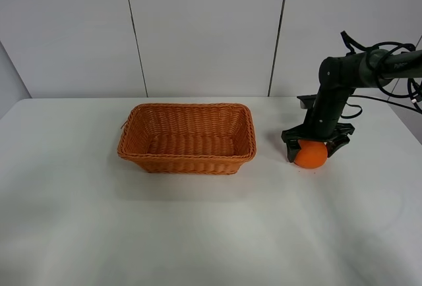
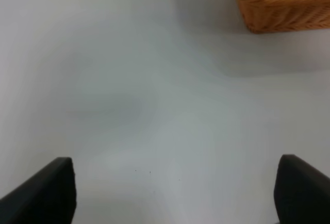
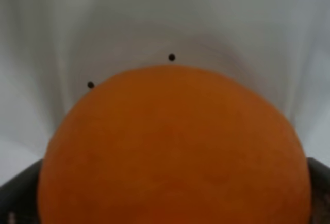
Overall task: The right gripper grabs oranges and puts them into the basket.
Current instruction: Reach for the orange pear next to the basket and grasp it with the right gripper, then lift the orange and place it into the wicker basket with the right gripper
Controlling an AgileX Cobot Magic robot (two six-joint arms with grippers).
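The orange (image 1: 310,155) sits on the white table (image 1: 198,233), just right of the wicker basket (image 1: 187,138). My right gripper (image 1: 315,149) reaches down over it, with one black finger against each side of the fruit. In the right wrist view the orange (image 3: 175,152) fills the frame, and the finger tips (image 3: 18,193) show at its two lower edges. The fruit's underside seems to rest on the table. The basket is empty. My left gripper (image 2: 175,193) is open over bare table, with a corner of the basket (image 2: 281,2) beyond it.
A white panelled wall (image 1: 198,29) stands behind the table. Loose black cables (image 1: 395,68) hang off the right arm near the right edge. The left arm does not show in the exterior high view.
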